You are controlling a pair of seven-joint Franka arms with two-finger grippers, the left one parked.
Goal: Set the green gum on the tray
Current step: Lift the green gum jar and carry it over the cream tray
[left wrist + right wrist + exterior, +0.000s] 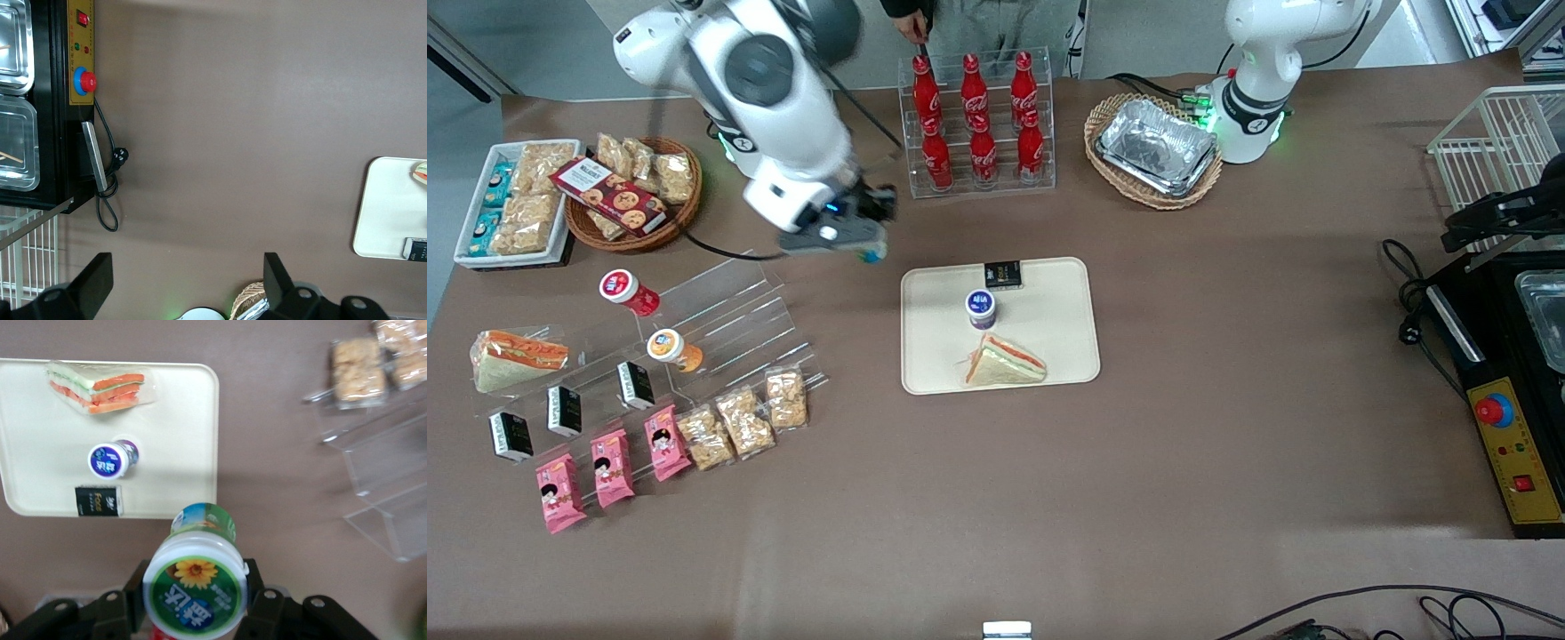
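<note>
Green gum (195,587) rides pinched between the fingers of the gripper (869,247), carried above the bare table just beside the tray (1049,347), off the tray's corner nearest the acrylic stand (729,311). Pickup looks done; the carry over the tray and the set-down beside the purple-lidded bottle (980,308) remain.

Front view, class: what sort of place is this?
Probably a mock snack shop in a robot lab: cola bottles on a rack, snack packets on display steps, and a pincer holding green gum near a tray.
</note>
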